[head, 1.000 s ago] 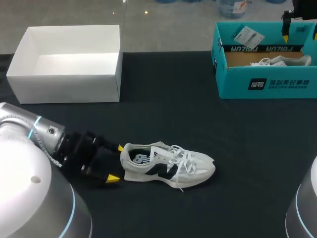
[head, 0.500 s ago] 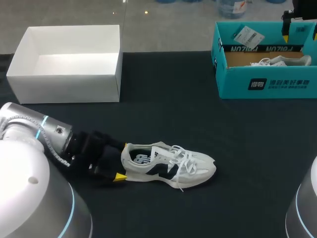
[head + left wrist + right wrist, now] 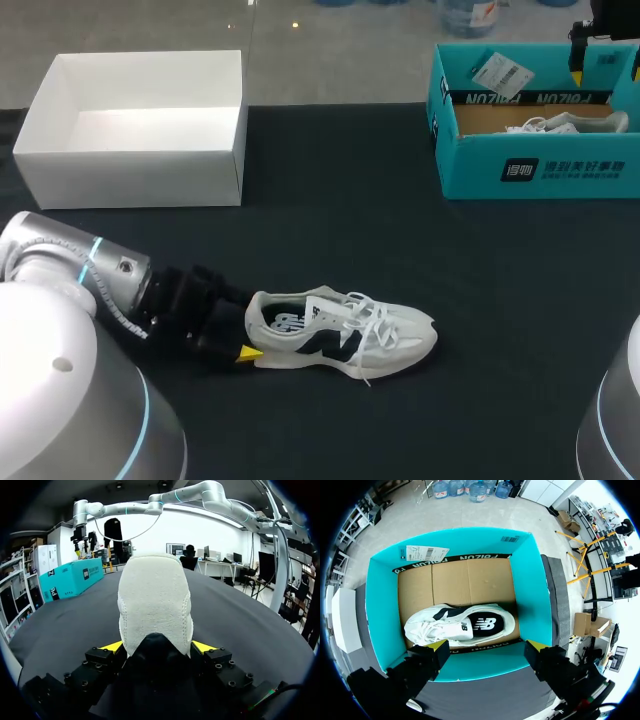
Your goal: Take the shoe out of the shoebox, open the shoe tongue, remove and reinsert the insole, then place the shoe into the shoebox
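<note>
Left end effector (image 3: 248, 325) advanced, clamping shoe (image 3: 350, 340) heel on black table (image 3: 400, 240); right end effector (image 3: 487, 650) open.

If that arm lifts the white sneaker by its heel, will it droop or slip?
The sneaker looks thick-soled, so probably fairly stiff, toe sagging little. The padded heel in the left gripper may squash. Loose laces will likely dangle.

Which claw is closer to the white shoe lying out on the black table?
Left. The left claw is at the heel of the shoe, a finger against each side. The right claw hangs over the teal shoebox, far off.
</note>
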